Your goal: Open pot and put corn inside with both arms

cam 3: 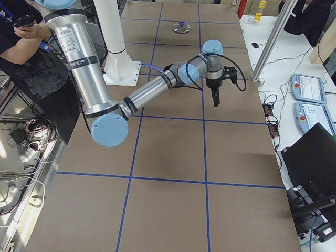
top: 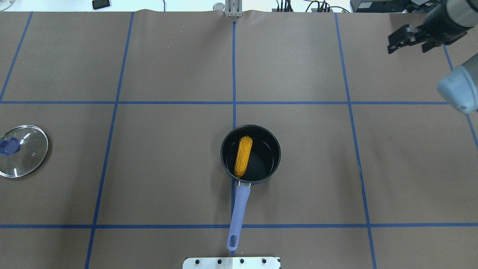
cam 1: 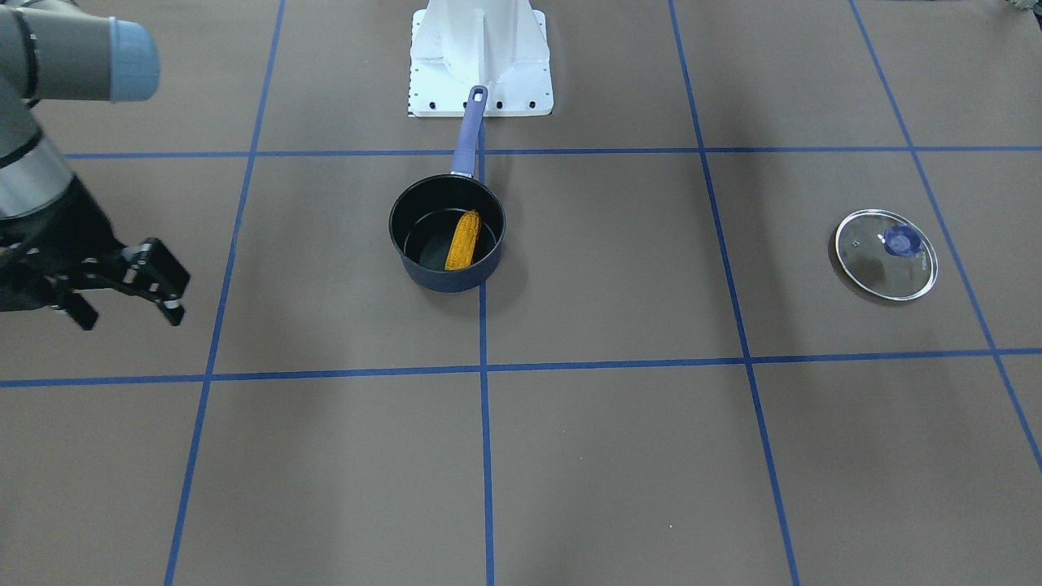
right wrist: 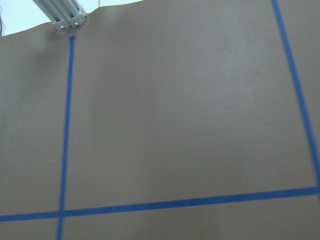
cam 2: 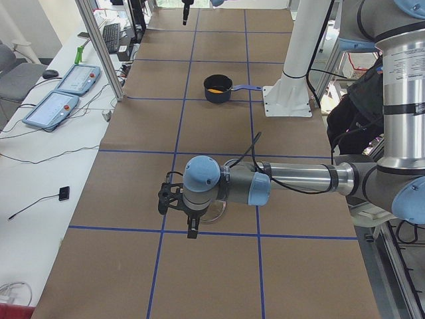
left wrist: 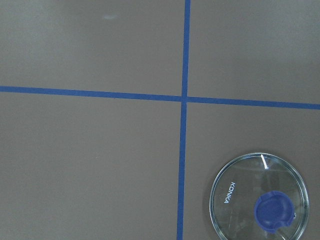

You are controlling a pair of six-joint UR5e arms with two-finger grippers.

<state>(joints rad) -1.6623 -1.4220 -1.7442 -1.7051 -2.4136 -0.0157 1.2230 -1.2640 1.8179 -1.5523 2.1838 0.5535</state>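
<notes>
The dark navy pot point(cam 1: 444, 281) stands open at the table's middle, its purple handle point(top: 239, 213) pointing toward the robot's base. The yellow corn point(cam 1: 462, 240) lies inside it, also seen in the overhead view point(top: 242, 156). The glass lid point(top: 26, 153) with its purple knob lies flat on the table far to the robot's left, and shows in the left wrist view point(left wrist: 259, 202). My right gripper point(cam 1: 130, 317) is open and empty above the table far to the right point(top: 407, 48). My left gripper point(cam 2: 176, 219) hovers over the lid; it is open.
The white pedestal base point(cam 1: 480, 65) stands just behind the pot's handle. Blue tape lines divide the brown table. Teach pendants point(cam 2: 60, 96) and cables lie on a side bench beyond the table's far edge. A person point(cam 3: 26, 47) stands near the robot's base.
</notes>
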